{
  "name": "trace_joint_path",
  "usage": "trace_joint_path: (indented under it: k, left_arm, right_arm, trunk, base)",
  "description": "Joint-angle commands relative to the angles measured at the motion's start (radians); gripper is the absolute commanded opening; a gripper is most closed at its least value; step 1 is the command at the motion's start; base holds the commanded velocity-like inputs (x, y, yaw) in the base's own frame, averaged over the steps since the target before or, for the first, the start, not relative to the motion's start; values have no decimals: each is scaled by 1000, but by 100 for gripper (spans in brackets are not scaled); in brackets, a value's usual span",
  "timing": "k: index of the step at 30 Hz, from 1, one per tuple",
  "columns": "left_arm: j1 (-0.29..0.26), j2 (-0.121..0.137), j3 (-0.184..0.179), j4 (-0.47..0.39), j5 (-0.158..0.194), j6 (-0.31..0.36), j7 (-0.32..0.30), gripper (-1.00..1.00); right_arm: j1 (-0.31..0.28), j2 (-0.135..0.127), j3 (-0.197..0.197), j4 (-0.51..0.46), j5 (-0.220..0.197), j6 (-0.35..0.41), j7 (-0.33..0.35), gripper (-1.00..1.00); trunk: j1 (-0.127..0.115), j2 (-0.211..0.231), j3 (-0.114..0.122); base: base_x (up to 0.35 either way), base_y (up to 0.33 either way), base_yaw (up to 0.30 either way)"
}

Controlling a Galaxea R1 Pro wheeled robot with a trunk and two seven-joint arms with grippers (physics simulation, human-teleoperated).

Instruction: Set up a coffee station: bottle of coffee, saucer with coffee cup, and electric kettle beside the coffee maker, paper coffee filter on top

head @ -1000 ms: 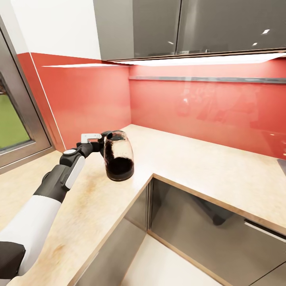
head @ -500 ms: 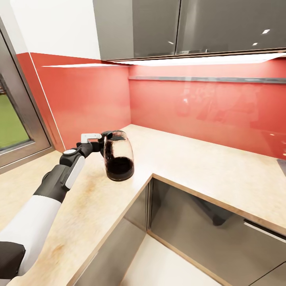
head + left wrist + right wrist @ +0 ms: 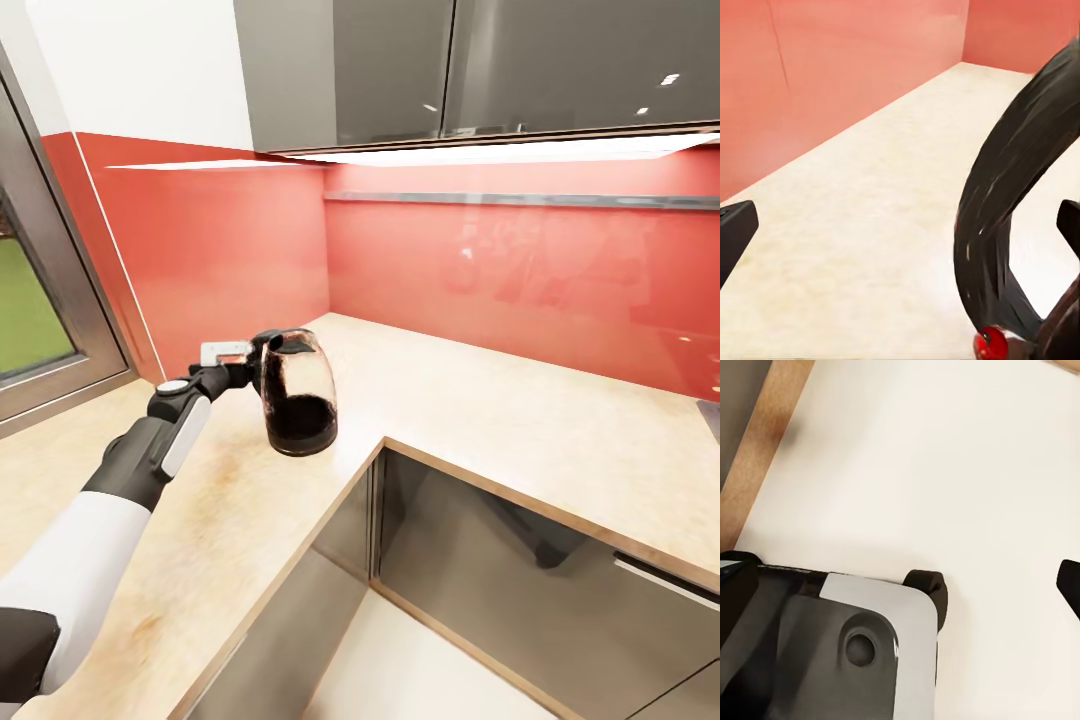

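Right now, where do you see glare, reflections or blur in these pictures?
Head view: a bright light strip glares under the upper cabinets, and the red wall shows soft reflections. Left wrist view: the kettle handle is close and smeared. Right wrist view: even light, no glare.

The electric kettle (image 3: 298, 394) hid the left hand's (image 3: 262, 365) fingertips; in the left wrist view the kettle's handle was cut off.

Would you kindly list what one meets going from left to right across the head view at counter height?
Window frame → left arm → left gripper at the kettle's handle → electric kettle → kitchen countertop running right along the red backsplash.
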Motion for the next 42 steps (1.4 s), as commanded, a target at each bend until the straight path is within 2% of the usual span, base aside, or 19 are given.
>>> trace_joint_path:
  k: [1, 4, 7, 21, 27, 30, 32, 42]
  left_arm:
    - [0, 6, -4, 0, 11, -3, 9, 100]
    - [-1, 25, -5, 5, 12, -38, 4, 100]
    - [-1, 33, -5, 8, 11, -53, -32, 100]
    - [-1, 34, -8, 10, 12, -59, -53, 100]
    - [-1, 34, -14, 78, 12, -71, -60, 100]
    - [-1, 34, -17, 106, 12, -97, -135, 100]
    - [-1, 33, -18, 109, 11, -101, -156, 100]
    - [-1, 33, -17, 115, 11, -113, -194, 100]
  right_arm:
    - [-2, 0, 9, 4, -8, -6, 4, 100]
    - [-2, 0, 8, 4, -8, -6, 4, 100]
    - [-2, 0, 8, 4, -8, -6, 4, 100]
    - [-2, 0, 9, 4, -8, -6, 4, 100]
    - [-2, 0, 9, 4, -8, -6, 4, 100]
    - [-2, 0, 10, 4, -8, -6, 4, 100]
    - [-2, 0, 9, 4, -8, -6, 4, 100]
    - [-2, 0, 10, 4, -8, -6, 4, 100]
  trunk:
    - [0, -1, -1]
    - [0, -1, -1]
    - [0, -1, -1]
    - [0, -1, -1]
    - [0, -1, -1]
    - [0, -1, -1]
    - [0, -1, -1]
    - [0, -1, -1]
  base:
    - [0, 0, 0]
    - [0, 0, 0]
    - [0, 0, 0]
    - [0, 0, 0]
    - [0, 0, 0]
    - [0, 0, 0]
    - [0, 0, 0]
    - [0, 0, 0]
